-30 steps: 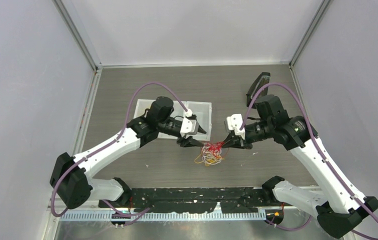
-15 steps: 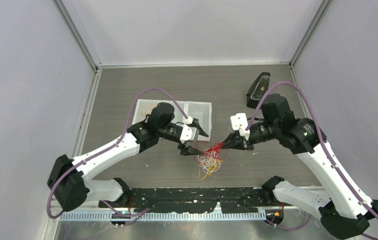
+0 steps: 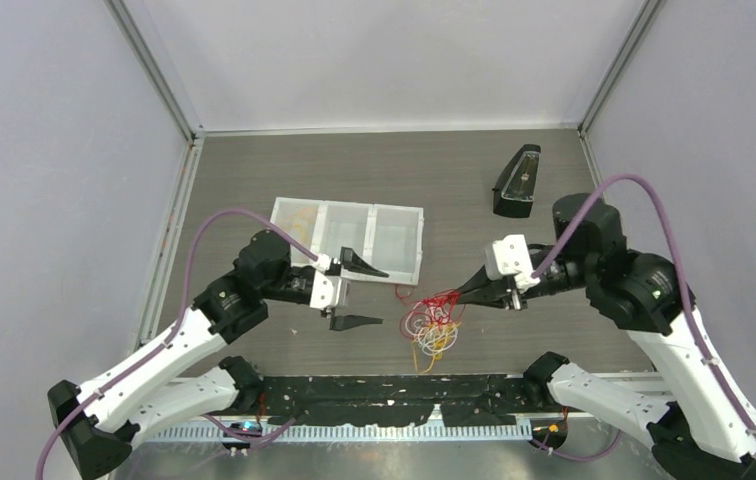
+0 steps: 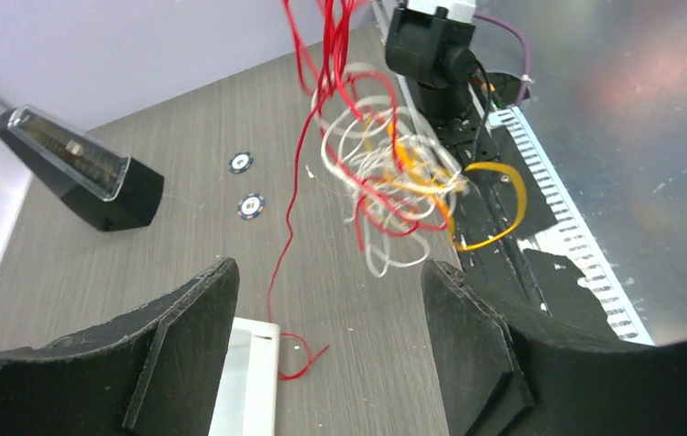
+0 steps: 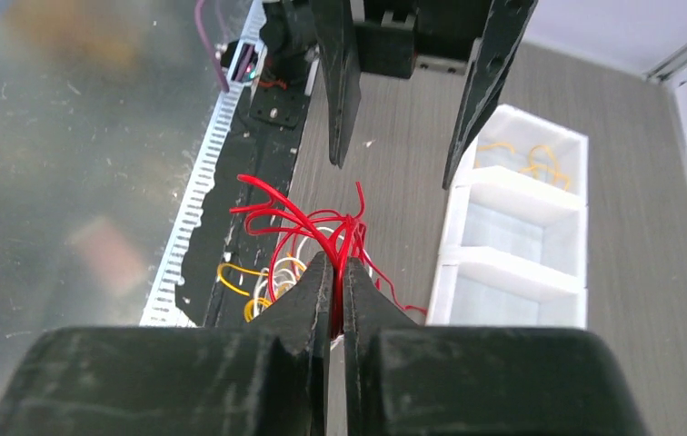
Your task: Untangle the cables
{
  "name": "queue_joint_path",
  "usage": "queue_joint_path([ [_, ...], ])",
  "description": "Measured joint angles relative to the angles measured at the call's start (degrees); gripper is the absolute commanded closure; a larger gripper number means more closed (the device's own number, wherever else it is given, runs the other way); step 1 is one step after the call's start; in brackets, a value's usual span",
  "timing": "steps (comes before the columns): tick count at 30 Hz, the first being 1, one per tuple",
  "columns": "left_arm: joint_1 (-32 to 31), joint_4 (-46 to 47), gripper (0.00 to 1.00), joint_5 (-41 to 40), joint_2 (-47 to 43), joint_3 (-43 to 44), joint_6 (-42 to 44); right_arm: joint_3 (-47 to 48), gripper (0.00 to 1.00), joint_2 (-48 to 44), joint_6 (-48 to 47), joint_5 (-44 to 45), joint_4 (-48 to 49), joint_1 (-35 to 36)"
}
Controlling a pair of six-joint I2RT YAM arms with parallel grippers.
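Note:
The cables (image 3: 430,322) are a tangle of thin red, white and yellow-orange wires, hanging in a bunch well above the grey table. My right gripper (image 3: 467,291) is shut on several red cables (image 5: 340,232) and holds the bunch up; white and yellow loops (image 5: 263,277) dangle below. My left gripper (image 3: 352,293) is open and empty, to the left of the bunch and apart from it. In the left wrist view the bunch (image 4: 385,163) hangs ahead of the open fingers (image 4: 190,345), and one red strand (image 4: 278,272) trails down to the tray's corner.
A white three-compartment tray (image 3: 395,210) lies behind the left gripper, with yellow wires in its left compartment (image 5: 526,159). A black wedge-shaped box (image 3: 517,182) stands at the back right. Two small round tokens (image 4: 245,184) lie on the table. A black strip (image 3: 394,392) runs along the near edge.
My left gripper has opened, let go of the bunch and drawn back left. My right gripper has pulled right and up with the red cables, so the bunch now hangs from it.

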Motion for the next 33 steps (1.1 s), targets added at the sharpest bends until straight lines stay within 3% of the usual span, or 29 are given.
queue_joint_path([
  [8,0.13,0.02,0.27,-6.71,-2.43,0.00,-4.76,7.43,0.95,-1.92,4.48,-0.11,2.67,0.20],
  [12,0.17,-1.07,0.33,-7.58,-3.13,-0.07,-4.35,2.25,0.95,-4.79,1.66,0.81,2.58,0.31],
  [20,3.19,-2.67,0.32,-8.02,-0.70,-7.08,-0.92,-9.20,0.95,-2.49,-1.84,5.25,-2.54,0.33],
  [27,2.49,0.37,0.38,-4.66,8.13,-7.50,2.60,-11.63,0.95,-7.87,-3.93,4.11,-0.72,0.33],
  [33,1.49,5.90,0.20,-4.50,21.24,-7.48,6.95,-9.62,0.95,-8.48,-6.08,1.60,0.48,0.33],
])
